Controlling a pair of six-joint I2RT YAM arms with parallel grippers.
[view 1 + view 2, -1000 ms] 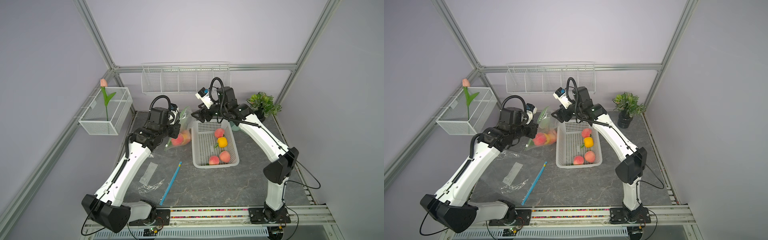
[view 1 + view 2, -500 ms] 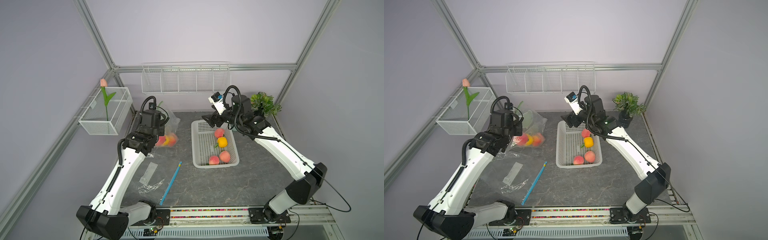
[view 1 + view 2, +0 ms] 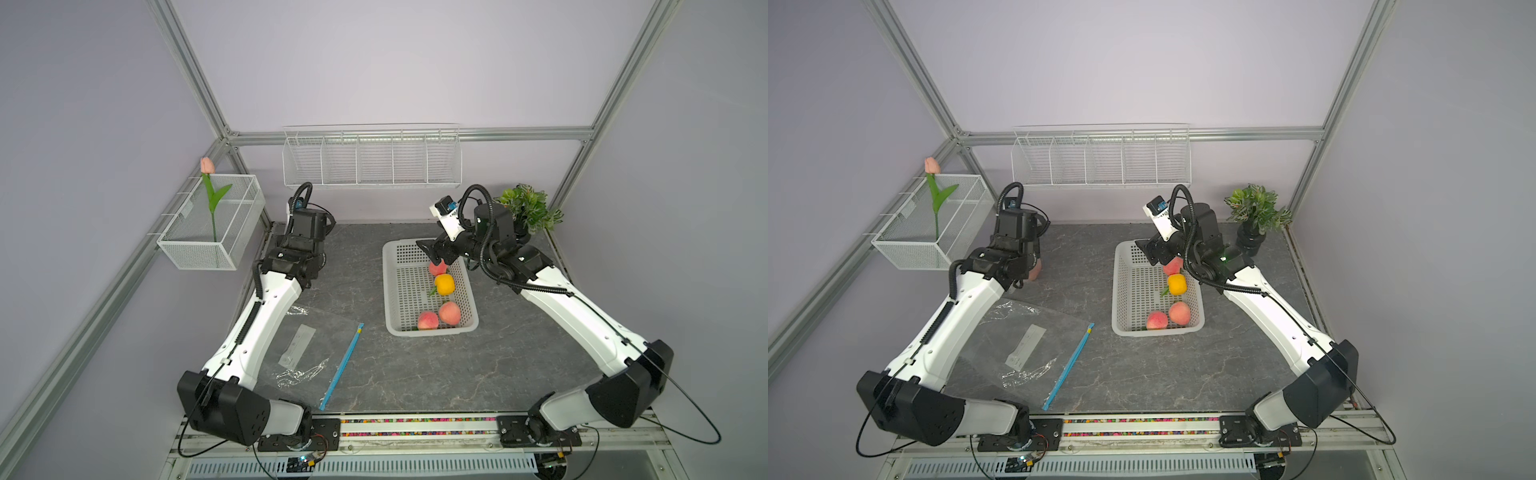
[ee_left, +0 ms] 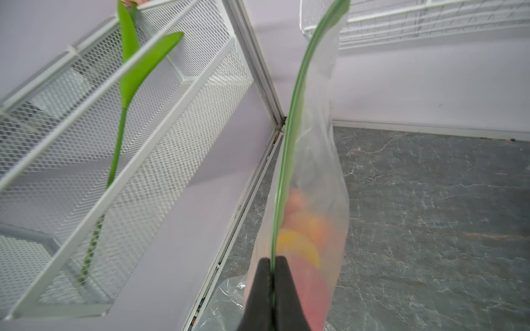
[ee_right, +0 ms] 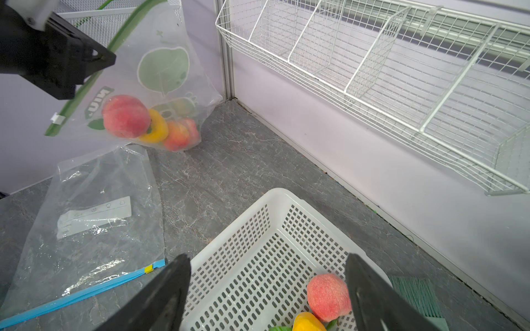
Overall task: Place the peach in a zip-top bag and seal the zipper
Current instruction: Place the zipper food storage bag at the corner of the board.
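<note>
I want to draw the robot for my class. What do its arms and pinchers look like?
The left arm and right arm are smooth white shells with chunky black joints and ribbed black cables. The left gripper and right gripper each have two flat black tapered fingers.

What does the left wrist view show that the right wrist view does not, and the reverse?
Only the left wrist view: the tulip's leaves. Only the right wrist view: the white basket with a peach, the blue zipper, the open right gripper. Both: the fruit bag held by the shut left gripper, and the wall rack.
</note>
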